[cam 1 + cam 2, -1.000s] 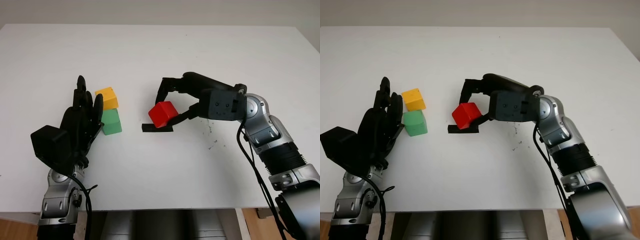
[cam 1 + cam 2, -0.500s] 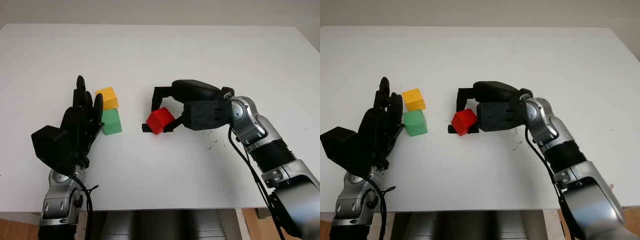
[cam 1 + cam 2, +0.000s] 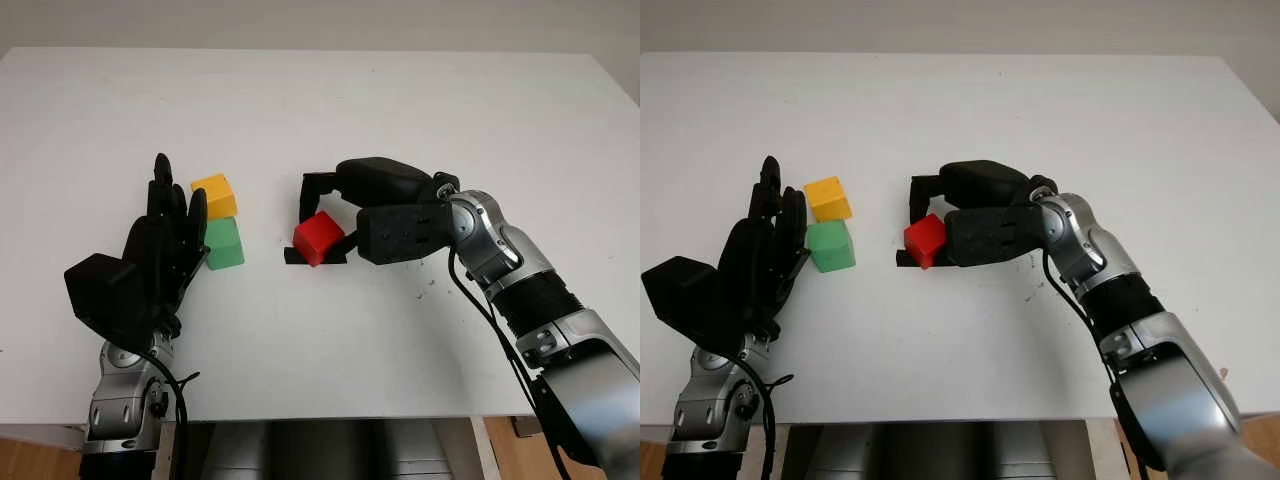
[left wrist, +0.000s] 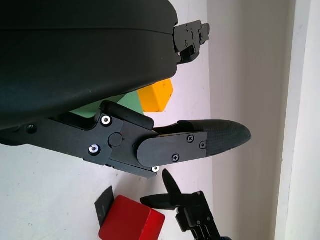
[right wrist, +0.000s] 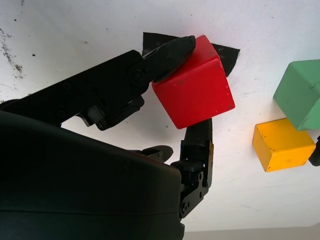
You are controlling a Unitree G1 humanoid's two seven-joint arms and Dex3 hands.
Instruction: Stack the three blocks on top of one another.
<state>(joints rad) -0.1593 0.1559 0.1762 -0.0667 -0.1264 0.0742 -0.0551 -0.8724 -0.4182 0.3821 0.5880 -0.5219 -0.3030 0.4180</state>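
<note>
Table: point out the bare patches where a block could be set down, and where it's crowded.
Free: the table's far stretch behind the blocks, its right side, and the near strip before the red block. Crowded: left hand beside green block and yellow block; right hand grips red.

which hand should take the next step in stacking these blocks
Right. The right hand already grips the red block, near the green block. The left hand is open beside it.

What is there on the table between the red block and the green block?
Nothing: between the red block, held by the right hand, and the green block there is bare white table, as the left eye view shows.
</note>
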